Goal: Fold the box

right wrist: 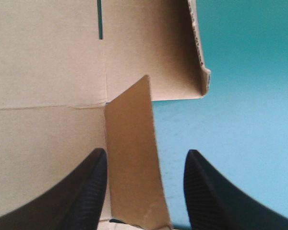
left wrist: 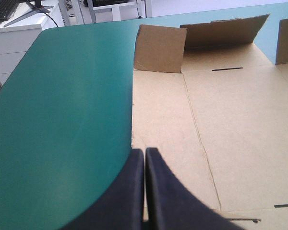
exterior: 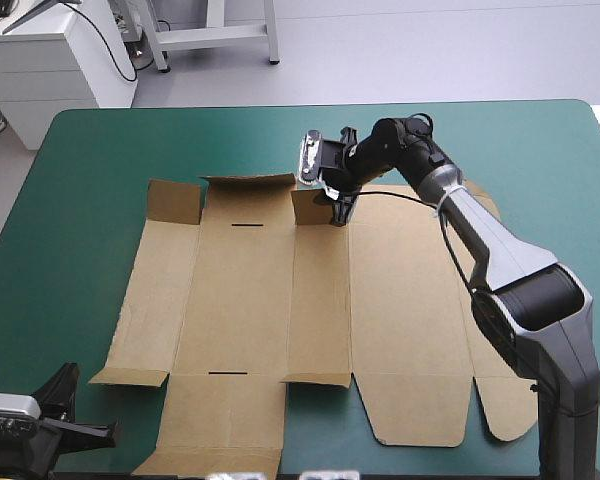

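Teal-green cover spans the table [exterior: 90, 160] under my two arms. My right jaws stand released, black fingers [right wrist: 84, 196] apart on either side of a small upright brown flap [right wrist: 134, 163] at the far edge of the box [exterior: 400, 300], a cut sheet of brown board lying mostly flat mid-table. My left jaws are clenched on nothing, tips met, at the table's near left corner, with the sheet's left edge just ahead. Farther out, the far wall panel [exterior: 250, 187] and a far-left corner flap [left wrist: 159, 48] also stand raised.
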Controlling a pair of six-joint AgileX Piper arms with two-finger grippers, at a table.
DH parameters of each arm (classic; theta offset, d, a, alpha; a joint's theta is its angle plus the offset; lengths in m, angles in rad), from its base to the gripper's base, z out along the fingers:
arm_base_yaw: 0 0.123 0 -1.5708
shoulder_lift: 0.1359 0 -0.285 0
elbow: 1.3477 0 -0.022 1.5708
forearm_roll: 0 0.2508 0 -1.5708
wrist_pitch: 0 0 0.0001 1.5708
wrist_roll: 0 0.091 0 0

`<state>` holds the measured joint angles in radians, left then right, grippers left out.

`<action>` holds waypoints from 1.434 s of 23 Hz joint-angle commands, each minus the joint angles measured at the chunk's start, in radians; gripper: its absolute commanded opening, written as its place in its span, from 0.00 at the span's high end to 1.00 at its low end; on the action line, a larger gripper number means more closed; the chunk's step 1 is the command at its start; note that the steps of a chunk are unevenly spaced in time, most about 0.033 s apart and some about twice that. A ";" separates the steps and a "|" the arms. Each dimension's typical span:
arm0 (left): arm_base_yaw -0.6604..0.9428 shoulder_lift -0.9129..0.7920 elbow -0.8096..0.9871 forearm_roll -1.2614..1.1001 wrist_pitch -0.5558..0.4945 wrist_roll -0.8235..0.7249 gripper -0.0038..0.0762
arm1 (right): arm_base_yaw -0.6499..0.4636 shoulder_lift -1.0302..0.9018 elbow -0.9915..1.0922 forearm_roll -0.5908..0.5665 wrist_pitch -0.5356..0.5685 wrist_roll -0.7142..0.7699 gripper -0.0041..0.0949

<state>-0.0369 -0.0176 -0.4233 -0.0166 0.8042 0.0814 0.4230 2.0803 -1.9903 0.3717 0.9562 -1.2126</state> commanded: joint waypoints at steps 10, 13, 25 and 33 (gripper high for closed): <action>-0.007 -0.006 -0.020 0.002 -0.074 -0.008 0.96 | -0.085 -0.157 -0.139 -0.400 0.000 0.854 0.97; -0.007 0.028 -0.022 0.004 -0.084 -0.008 0.96 | -0.152 -0.159 -0.139 -0.405 0.162 1.015 0.97; -0.007 0.551 -0.335 0.008 -0.096 -0.009 0.96 | -0.212 -0.415 0.052 -0.432 0.287 1.142 0.97; -0.007 0.822 -0.482 0.052 -0.018 -0.004 0.96 | -0.212 -0.668 0.415 -0.425 0.134 1.179 0.97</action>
<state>-0.0369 0.7410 -0.8478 0.0287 0.8237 0.0814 0.2153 1.5343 -1.6576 -0.0420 1.1864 -0.0443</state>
